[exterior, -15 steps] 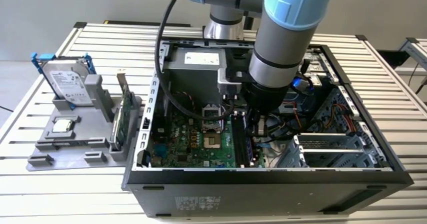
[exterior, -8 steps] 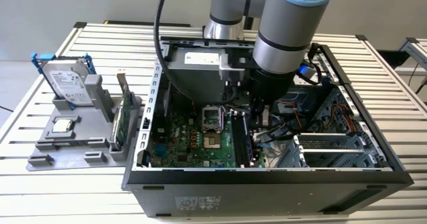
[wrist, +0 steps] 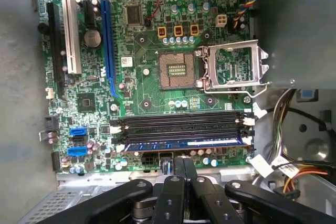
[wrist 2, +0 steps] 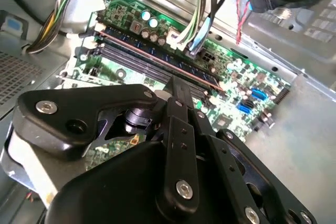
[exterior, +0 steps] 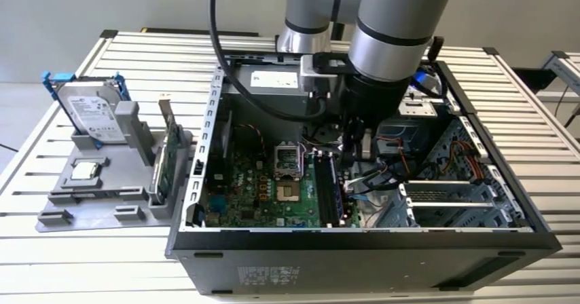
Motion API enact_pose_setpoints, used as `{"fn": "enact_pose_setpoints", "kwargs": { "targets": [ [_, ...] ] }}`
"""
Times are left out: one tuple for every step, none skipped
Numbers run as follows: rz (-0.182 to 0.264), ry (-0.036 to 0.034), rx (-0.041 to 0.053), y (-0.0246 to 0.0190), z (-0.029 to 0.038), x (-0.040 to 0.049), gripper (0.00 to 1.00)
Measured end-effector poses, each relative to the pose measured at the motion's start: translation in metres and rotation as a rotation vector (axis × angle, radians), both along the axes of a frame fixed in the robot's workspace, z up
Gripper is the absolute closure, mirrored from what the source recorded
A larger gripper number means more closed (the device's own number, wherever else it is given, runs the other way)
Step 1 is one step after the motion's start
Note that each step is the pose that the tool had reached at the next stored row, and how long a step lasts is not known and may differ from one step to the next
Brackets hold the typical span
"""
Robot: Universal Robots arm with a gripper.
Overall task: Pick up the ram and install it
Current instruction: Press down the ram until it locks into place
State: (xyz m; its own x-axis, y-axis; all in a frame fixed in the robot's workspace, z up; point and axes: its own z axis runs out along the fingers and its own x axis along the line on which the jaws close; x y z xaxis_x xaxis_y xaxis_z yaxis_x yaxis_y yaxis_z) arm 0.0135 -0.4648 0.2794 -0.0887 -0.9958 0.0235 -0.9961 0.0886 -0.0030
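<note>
The ram point(wrist: 181, 144) lies seated in one of the motherboard's long memory slots, its blue-labelled top edge level between the white end clips. It also shows as a dark stick point(exterior: 327, 185) inside the open computer case, and as a thin strip point(wrist 2: 157, 59) in the second wrist view. My gripper point(wrist: 182, 162) hangs inside the case just beside the ram's middle, its two black fingers pressed together with nothing between them. The shut tip point(wrist 2: 177, 85) sits close over the slot row. In the exterior view the gripper point(exterior: 355, 153) is low in the case, under the arm.
A grey fixture point(exterior: 100, 195) at the exterior view's left holds a hard drive in a blue frame point(exterior: 91, 110), a green expansion card point(exterior: 165, 161) and a small chip point(exterior: 86, 170). The open CPU socket point(wrist: 176, 70), cable bundles point(wrist: 283, 161) and a drive cage point(exterior: 453, 199) crowd the gripper.
</note>
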Motion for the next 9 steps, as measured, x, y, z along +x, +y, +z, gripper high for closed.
{"fn": "enact_pose_setpoints", "kwargs": {
  "targets": [
    [0.0, 0.0, 0.0, 0.0, 0.0015, 0.0, 1.0],
    [0.0, 0.0, -0.0001, 0.0, 0.0029, 0.0, 1.0],
    [0.0, 0.0, 0.0, 0.0, 0.0037, 0.0, 1.0],
    [0.0, -0.0001, 0.0003, 0.0, 0.0037, 0.0, 1.0],
    [0.0, -0.0001, 0.0005, 0.0, 0.0037, 0.0, 1.0],
    [0.0, -0.0001, 0.0005, 0.0001, 0.0038, 0.0, 1.0],
    [0.0, 0.0, 0.0001, 0.0, 0.004, 0.0, 1.0],
    [0.0, 0.0, 0.0001, 0.0, 0.0041, 0.0, 1.0],
    [0.0, 0.0, 0.0001, 0.0, 0.0044, 0.0, 1.0]
  ]
}}
